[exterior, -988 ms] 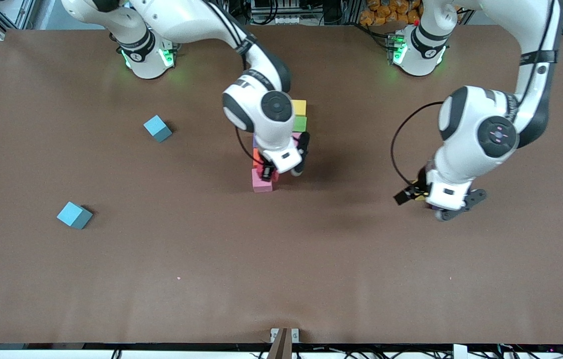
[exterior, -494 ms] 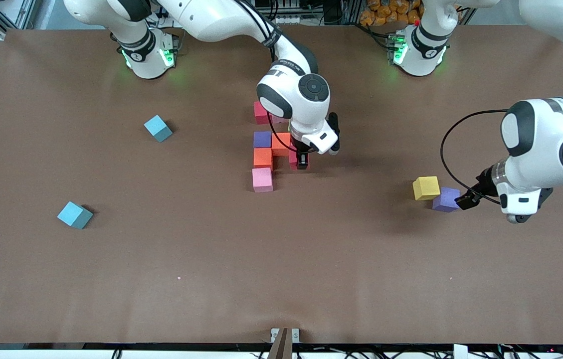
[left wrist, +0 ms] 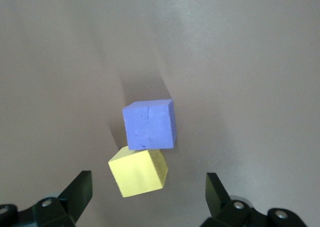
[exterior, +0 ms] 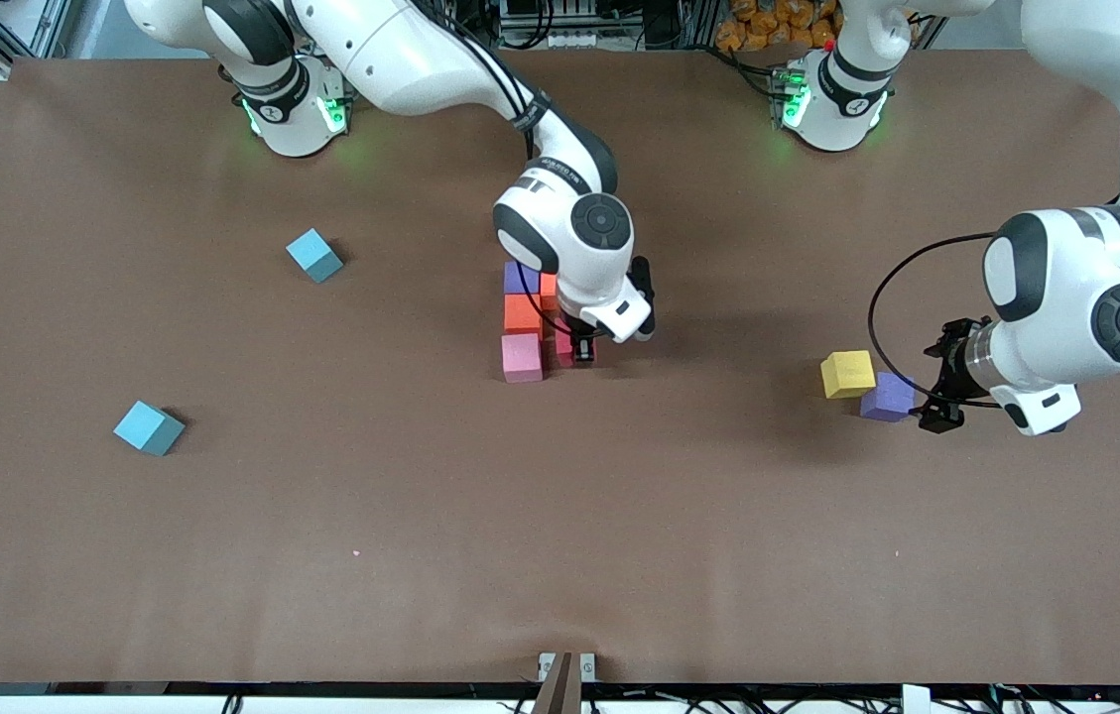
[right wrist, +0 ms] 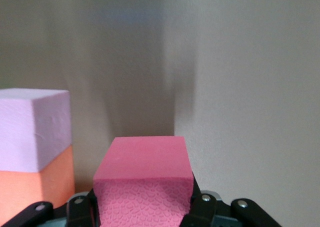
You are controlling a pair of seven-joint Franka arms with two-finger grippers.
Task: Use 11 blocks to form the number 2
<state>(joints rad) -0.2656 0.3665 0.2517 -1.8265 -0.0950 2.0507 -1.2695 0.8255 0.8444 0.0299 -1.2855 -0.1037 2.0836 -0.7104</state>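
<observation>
My right gripper (exterior: 579,349) is shut on a red block (exterior: 565,351), held low beside the pink cube (exterior: 522,357) at the end of the partial digit nearest the front camera. An orange cube (exterior: 523,315) and a purple cube (exterior: 520,277) continue that column; the rest of the digit is hidden under the right arm. In the right wrist view the red block (right wrist: 145,182) sits between the fingers, next to the pink cube (right wrist: 32,129) and the orange cube (right wrist: 35,192). My left gripper (exterior: 936,387) is open beside a loose purple cube (exterior: 885,397) and a yellow cube (exterior: 847,374). The left wrist view shows both, purple (left wrist: 149,124) and yellow (left wrist: 138,172).
Two light-blue cubes lie toward the right arm's end of the table, one (exterior: 313,255) nearer the robots' bases and one (exterior: 149,427) nearer the front camera. The brown table (exterior: 560,545) is bare along the front camera's edge.
My right gripper has carried the red block toward the front camera, from beside the orange cubes to beside the pink cube. My left gripper has turned and shifted beside the loose purple cube.
</observation>
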